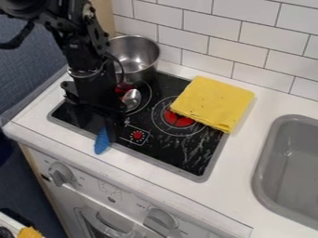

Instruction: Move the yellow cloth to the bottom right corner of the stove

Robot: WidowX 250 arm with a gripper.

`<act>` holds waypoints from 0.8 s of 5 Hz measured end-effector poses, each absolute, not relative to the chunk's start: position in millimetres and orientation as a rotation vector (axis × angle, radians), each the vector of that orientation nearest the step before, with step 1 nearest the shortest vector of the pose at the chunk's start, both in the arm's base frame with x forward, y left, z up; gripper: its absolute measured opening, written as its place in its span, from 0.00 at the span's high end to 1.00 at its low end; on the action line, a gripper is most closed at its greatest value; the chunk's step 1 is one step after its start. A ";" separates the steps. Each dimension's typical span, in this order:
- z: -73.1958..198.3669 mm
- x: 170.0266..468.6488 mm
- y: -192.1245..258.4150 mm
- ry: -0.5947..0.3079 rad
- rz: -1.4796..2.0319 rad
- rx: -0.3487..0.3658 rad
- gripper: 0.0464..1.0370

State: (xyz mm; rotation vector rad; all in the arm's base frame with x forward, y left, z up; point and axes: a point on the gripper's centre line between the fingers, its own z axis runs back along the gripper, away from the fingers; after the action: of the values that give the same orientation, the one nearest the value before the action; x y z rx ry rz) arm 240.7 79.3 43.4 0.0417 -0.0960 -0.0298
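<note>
Cloth (212, 103) over back right edge of stove (202, 178) — glass (180, 155) in front

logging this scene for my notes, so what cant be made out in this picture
All in the camera view:
- Join between the blue handle and silver metal spoon bowl, if any: hidden by the black tool.
- Part of the black glass stove beneath the yellow cloth: covered by the cloth.
- Far side of the grey sink: cut off by the right edge.
- Yellow item, lower left: cut off by the bottom edge.
</note>
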 end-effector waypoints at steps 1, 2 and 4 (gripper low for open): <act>38.1 239.0 78.4 -0.076 -0.025 0.034 0.04; 38.6 247.7 61.1 -0.096 -0.031 0.031 0.04; 54.9 317.1 2.6 -0.143 -0.063 -0.027 0.04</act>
State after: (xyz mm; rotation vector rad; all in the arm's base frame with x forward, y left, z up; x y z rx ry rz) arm 317.1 2.6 54.9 -0.0274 -0.1435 -0.0628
